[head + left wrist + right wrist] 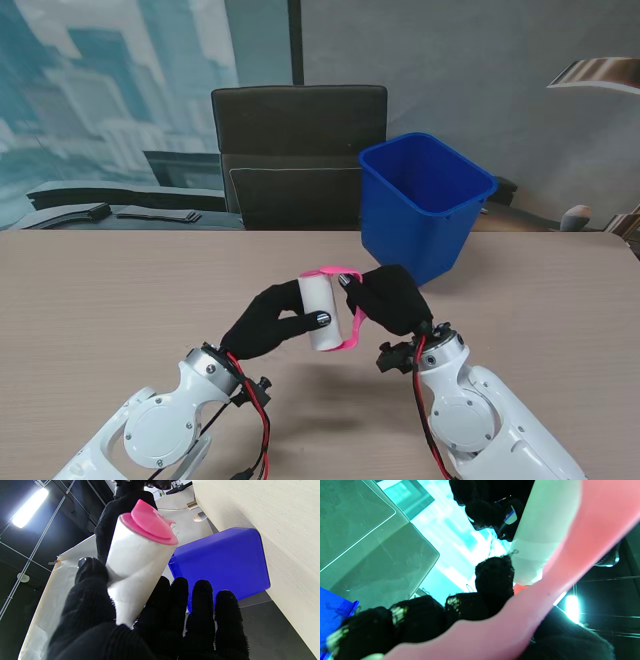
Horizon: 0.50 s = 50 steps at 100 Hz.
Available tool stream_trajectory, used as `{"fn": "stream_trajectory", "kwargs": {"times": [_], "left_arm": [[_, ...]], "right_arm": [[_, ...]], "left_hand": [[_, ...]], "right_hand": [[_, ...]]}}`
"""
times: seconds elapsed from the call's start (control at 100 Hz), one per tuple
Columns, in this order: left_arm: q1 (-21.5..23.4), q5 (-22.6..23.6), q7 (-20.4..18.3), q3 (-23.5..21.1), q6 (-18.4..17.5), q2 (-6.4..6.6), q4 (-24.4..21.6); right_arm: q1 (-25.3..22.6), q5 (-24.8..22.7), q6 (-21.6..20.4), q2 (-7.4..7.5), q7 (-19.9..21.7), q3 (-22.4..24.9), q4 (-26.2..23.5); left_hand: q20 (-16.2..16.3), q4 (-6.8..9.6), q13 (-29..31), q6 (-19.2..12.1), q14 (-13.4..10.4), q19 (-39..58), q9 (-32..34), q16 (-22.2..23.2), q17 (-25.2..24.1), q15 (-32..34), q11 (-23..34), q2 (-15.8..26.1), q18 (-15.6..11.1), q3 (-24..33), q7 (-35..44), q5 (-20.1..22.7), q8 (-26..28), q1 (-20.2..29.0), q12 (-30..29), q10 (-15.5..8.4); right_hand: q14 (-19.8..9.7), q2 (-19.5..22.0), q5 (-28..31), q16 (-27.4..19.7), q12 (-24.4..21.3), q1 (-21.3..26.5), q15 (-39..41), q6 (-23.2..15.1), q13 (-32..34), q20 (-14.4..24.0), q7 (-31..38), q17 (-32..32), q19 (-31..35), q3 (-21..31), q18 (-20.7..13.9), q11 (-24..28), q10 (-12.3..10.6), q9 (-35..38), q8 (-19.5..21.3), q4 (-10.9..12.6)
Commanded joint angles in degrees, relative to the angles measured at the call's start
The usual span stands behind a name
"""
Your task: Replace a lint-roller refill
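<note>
A pink lint-roller handle [352,312] carries a white refill roll [320,312], held above the table's middle. My left hand [268,322], in a black glove, is shut around the roll, thumb on its near end. In the left wrist view the roll [135,572] stands between thumb and fingers, capped by the pink end disc [150,526]. My right hand [392,298] is shut on the pink handle, which crosses the right wrist view as a wide pink band [540,592] beside the roll [542,540].
A blue bin [422,203] stands on the table just beyond my right hand. A dark chair [298,155] sits behind the far table edge. The wooden table [120,300] extends to both sides.
</note>
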Motion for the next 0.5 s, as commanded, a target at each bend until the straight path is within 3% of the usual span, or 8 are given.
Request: {"fn": "stream_trajectory", "kwargs": {"times": [0.0, 0.3, 0.49], "left_arm": [[0.13, 0.5, -1.0, 0.5, -0.49, -0.09, 0.14], [-0.5, 1.43, -0.83, 1.18, -2.37, -0.02, 1.01], [-0.61, 1.48, -0.9, 1.32, -2.46, 0.0, 1.11]], "right_arm": [[-0.13, -0.58, 0.56, -0.74, -0.07, -0.48, -0.96], [-0.29, -1.0, 2.13, -0.91, -1.38, -0.82, -1.23], [-0.39, -1.09, 2.26, -0.94, -1.58, -0.79, -1.36]], "left_hand": [[0.3, 6.22, 1.37, -9.42, -0.43, 2.11, 1.78, 0.7, 0.08, 1.58, 1.27, 5.08, -0.29, 13.86, 13.62, 3.91, 4.69, 8.67, 1.88, -3.9], [0.24, 6.19, 1.4, -9.46, -0.51, 2.13, 1.78, 0.67, 0.08, 1.56, 1.29, 5.03, -0.3, 13.87, 13.68, 3.9, 4.46, 8.62, 1.86, -3.91], [0.2, 6.16, 1.37, -9.52, -0.57, 2.15, 1.71, 0.65, 0.11, 1.56, 1.31, 5.09, -0.35, 13.89, 13.77, 3.82, 4.4, 8.62, 1.85, -4.03]], "right_hand": [[-37.1, 4.12, 3.44, 1.11, 1.25, 2.89, 7.39, 3.64, -0.19, -2.79, 2.14, 1.48, 10.55, 1.22, -41.46, 8.39, -0.91, -0.13, -0.36, 1.23], [-37.43, 7.26, 3.35, 1.18, 0.92, 4.08, 7.33, 3.55, -0.18, -2.64, 3.23, 1.5, 10.55, -5.32, -41.56, 8.78, -1.24, -0.15, -1.14, -3.92], [-37.49, 7.08, 3.23, 1.17, 0.9, 4.49, 7.3, 3.49, -0.17, -2.64, 2.94, 1.5, 10.55, -5.75, -41.56, 8.82, -1.45, -0.16, -1.3, -4.03]]}}
